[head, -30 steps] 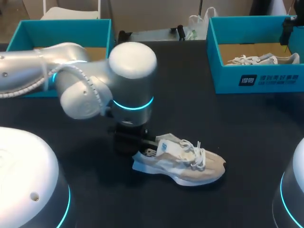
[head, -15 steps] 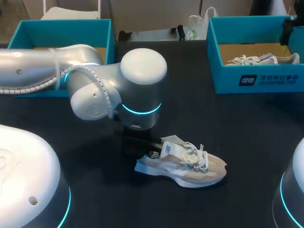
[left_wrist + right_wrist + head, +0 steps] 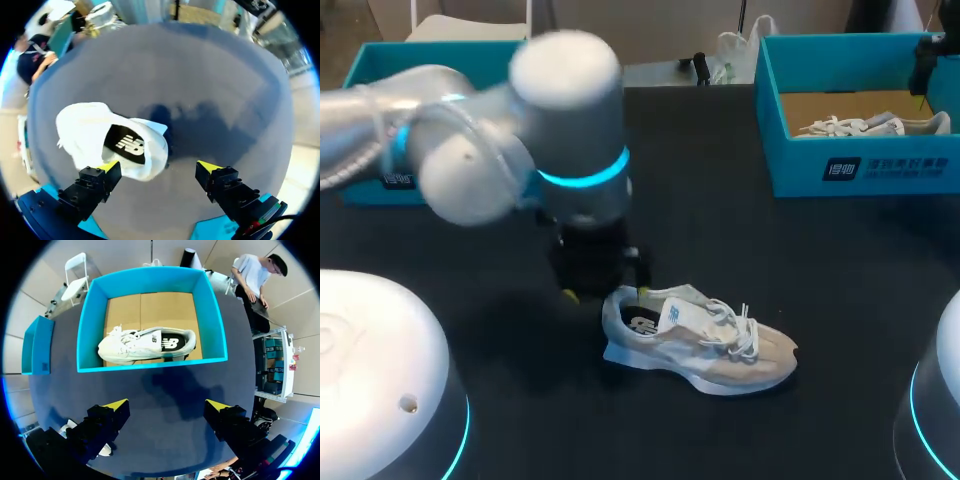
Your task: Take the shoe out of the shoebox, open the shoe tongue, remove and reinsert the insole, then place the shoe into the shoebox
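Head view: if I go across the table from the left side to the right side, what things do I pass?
left teal box → shoe lying on the table → right teal box

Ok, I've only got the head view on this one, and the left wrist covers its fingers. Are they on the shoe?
Observer: No. The left wrist view shows the left gripper open, fingers wide apart. The heel end of the shoe lies ahead of one finger, and the other touches nothing.
Operator: And the right fingers?
Observer: The right gripper is open too, with nothing between its fingers. They face the shoebox.
Operator: What's in it?
Observer: A second shoe, with a dark insole showing in its opening.
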`<state>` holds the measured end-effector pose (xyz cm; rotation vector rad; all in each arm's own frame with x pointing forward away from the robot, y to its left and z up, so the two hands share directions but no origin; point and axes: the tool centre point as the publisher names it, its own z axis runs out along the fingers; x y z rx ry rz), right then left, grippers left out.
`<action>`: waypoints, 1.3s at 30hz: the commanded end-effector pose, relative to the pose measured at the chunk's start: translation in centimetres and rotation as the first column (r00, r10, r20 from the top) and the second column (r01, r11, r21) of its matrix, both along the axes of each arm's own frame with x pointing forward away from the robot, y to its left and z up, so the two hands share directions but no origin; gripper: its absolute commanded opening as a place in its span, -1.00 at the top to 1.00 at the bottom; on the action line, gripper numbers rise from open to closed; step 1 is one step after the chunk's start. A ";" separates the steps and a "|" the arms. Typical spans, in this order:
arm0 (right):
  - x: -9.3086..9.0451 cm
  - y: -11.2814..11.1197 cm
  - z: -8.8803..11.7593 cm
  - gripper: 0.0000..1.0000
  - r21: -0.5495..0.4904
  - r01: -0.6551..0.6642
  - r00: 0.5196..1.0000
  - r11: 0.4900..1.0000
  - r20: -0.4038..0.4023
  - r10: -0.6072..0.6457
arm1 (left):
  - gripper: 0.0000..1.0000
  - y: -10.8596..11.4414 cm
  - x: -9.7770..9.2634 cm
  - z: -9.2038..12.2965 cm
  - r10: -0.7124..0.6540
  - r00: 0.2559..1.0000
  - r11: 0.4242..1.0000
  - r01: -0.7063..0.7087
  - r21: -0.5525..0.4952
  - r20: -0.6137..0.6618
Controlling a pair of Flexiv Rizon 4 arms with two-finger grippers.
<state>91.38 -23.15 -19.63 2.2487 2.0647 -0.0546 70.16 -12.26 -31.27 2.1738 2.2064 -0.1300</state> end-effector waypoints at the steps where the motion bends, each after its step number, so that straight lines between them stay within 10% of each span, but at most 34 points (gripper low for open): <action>1: -0.1 0.0 0.0 -1.00 -0.001 0.001 1.000 1.000 0.002 -0.001 | -1.00 4.0 -0.7 3.9 0.154 0.982 0.960 -0.175 -0.217 -0.113; 18: -0.1 0.0 0.0 -1.00 -0.001 0.001 1.000 1.000 0.002 -0.001 | -1.00 6.1 -1.6 4.5 0.233 0.941 0.915 -0.298 -0.272 -0.246; 29: -0.1 0.0 0.0 -1.00 -0.001 0.001 1.000 1.000 0.002 -0.001 | -1.00 9.9 -0.5 3.8 0.590 0.644 0.632 -0.744 -0.218 -0.487; 39: -0.1 0.0 0.0 -1.00 -0.001 0.001 1.000 1.000 0.002 -0.001 | -1.00 11.8 -0.1 1.5 0.521 0.330 0.448 -0.891 -0.077 -0.787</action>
